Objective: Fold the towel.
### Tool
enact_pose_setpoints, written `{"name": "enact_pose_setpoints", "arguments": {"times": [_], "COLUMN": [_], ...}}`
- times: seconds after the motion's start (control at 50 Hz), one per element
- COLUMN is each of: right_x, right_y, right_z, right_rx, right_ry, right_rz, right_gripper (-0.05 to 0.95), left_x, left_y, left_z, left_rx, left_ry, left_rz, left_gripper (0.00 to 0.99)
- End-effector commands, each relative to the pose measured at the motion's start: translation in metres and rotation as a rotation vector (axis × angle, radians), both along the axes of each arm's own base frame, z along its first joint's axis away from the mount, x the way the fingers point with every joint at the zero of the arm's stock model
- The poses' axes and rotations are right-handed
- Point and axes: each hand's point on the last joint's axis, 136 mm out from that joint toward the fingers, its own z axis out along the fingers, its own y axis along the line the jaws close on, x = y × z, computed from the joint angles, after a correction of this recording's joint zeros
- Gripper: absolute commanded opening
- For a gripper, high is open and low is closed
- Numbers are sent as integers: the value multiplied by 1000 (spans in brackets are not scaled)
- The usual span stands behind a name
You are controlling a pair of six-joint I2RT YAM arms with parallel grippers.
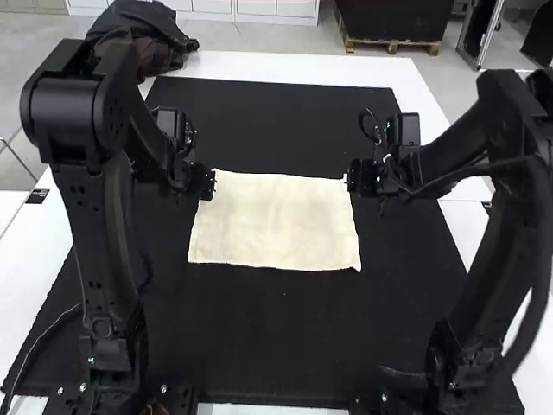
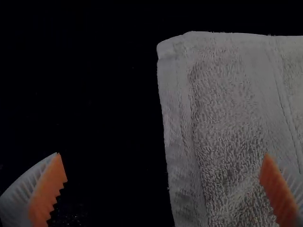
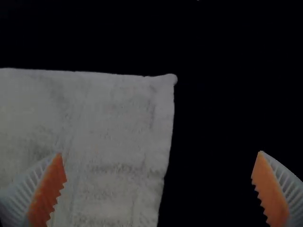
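Observation:
The cream towel [image 1: 274,222] lies spread as a rectangle on the black mat. At its far left corner is my left gripper [image 1: 207,184]; at the far right corner is my right gripper [image 1: 352,177]. In the left wrist view the left gripper [image 2: 163,184] is open above the towel's side edge, one finger over the towel [image 2: 227,118] and one over the mat. The right wrist view has the right gripper [image 3: 158,182] open across the opposite side edge of the towel [image 3: 94,132], with nothing held between its fingers.
A black mat [image 1: 276,346] covers the middle of the white table [image 1: 294,69]. A dark cloth or bag [image 1: 147,39] rests at the far left edge of the table. Both arms stand at the sides, and a thin cable runs at the near left.

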Motion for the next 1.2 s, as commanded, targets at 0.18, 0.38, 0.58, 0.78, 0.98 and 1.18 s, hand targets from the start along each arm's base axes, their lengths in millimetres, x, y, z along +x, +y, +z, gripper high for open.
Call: {"name": "enact_pose_setpoints", "arguments": {"times": [0.18,0.38,0.58,0.78,0.98,1.18], "right_x": [25,35,40,43,46,46], "right_y": [23,26,28,29,32,38], "right_z": [-2,-13,-30,-46,-58,-71], "right_rx": [49,46,41,36,32,27], "right_ry": [-20,-2,30,58,78,101], "right_rz": [26,29,31,30,34,47], "right_gripper": [908,908,908,908,908,908], "left_x": [18,23,28,32,38,42], "left_y": [-4,-5,-4,-5,-4,-5], "left_z": [-1,-6,-8,-8,-12,-16], "left_rx": [-15,-15,-15,-17,-23,-24], "left_ry": [-15,-7,-15,-36,-34,-31], "left_rz": [-6,-8,-6,-6,1,0], "left_gripper": [959,959,959,959,959,959]}}
